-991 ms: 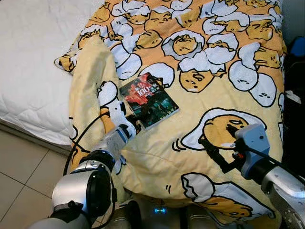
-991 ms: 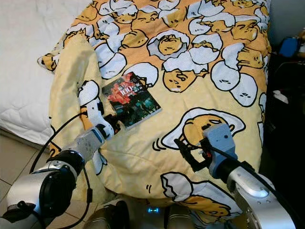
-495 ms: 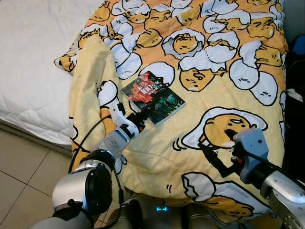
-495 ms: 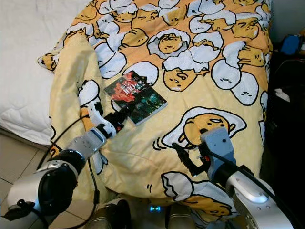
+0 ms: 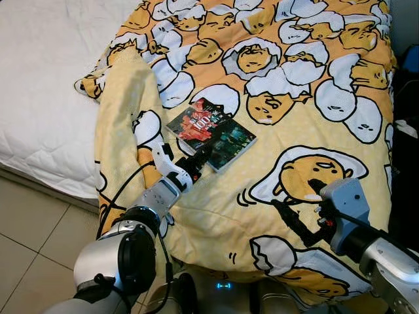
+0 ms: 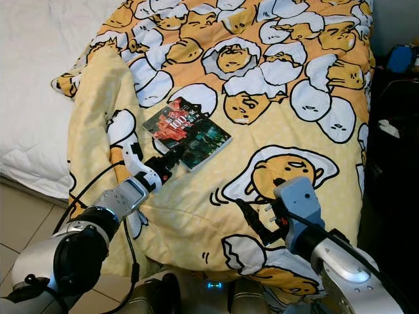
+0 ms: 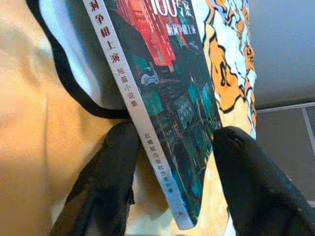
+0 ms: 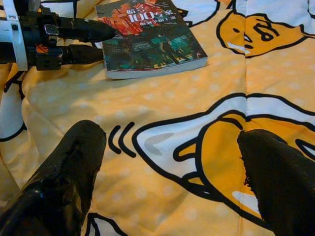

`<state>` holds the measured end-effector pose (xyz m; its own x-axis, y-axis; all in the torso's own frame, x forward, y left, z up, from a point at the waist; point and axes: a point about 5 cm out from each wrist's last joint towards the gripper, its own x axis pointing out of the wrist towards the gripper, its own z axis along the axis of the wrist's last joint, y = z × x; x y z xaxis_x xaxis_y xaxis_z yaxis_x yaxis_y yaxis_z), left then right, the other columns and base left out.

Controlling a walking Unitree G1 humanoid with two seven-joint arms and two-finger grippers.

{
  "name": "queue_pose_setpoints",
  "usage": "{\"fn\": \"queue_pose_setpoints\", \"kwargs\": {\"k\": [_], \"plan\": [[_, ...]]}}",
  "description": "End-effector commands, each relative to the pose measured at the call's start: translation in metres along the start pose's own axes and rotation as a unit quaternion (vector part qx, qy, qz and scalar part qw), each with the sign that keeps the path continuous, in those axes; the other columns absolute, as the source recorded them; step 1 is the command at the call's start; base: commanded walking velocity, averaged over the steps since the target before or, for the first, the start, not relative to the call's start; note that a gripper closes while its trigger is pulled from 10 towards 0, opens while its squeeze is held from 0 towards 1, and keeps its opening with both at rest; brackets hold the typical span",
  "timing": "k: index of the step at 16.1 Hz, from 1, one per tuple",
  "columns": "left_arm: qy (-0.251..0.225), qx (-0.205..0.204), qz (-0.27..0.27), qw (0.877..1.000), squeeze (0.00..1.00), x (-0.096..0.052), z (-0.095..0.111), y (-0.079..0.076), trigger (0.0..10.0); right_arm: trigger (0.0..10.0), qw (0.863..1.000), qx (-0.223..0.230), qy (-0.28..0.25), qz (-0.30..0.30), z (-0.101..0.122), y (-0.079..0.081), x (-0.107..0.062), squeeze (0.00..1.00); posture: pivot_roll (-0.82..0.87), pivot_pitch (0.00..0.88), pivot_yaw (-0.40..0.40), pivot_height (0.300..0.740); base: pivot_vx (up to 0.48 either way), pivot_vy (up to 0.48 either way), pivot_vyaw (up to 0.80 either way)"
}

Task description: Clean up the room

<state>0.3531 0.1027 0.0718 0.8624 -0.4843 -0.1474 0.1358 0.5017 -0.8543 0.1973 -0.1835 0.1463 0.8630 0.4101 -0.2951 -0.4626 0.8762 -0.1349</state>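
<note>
A paperback book [image 5: 213,129] with a dark red and green cover lies on the yellow egg-cartoon blanket [image 5: 294,85]. My left gripper [image 5: 198,157] is at the book's near corner. In the left wrist view one black finger [image 7: 106,182] is by the white spine and the other finger [image 7: 251,182] is on the cover side, with the gripper open around the book's edge. My right gripper [image 5: 292,194] hovers open over the blanket to the right of the book, with nothing between its fingers [image 8: 74,167]. The book [image 8: 147,39] lies ahead of it.
The blanket hangs over the bed's near edge. Bare white mattress [image 5: 46,78] lies to the left, with tiled floor [image 5: 26,248] below it. Dark furniture with a blue object [image 5: 409,65] stands along the right edge.
The left gripper has pushed forward onto the book's corner. The book has slid and turned slightly away toward the right. The right gripper has barely moved.
</note>
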Motion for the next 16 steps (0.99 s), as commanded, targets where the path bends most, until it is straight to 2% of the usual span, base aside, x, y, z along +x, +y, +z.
{"fn": "queue_pose_setpoints", "kwargs": {"k": [1,9,16], "plan": [[0.008,-0.008,0.0,1.0,0.0,-0.004,-0.006,0.005,0.0,10.0,1.0,-0.003,0.002,0.009,0.001,0.003,-0.001,0.0,-0.33,0.25,0.1,0.74,0.0,0.0,0.0],[0.003,-0.014,-0.019,1.0,0.0,-0.001,-0.005,-0.001,0.0,10.0,1.0,-0.015,0.0,0.018,0.003,0.004,0.004,0.0,-0.33,0.238,0.095,0.74,0.0,0.0,0.0],[-0.017,-0.003,-0.026,0.999,0.0,-0.004,0.006,0.002,0.0,10.0,0.999,-0.027,-0.011,0.027,0.006,0.001,0.016,0.0,-0.31,0.177,0.081,0.74,0.0,0.0,0.0]]}}
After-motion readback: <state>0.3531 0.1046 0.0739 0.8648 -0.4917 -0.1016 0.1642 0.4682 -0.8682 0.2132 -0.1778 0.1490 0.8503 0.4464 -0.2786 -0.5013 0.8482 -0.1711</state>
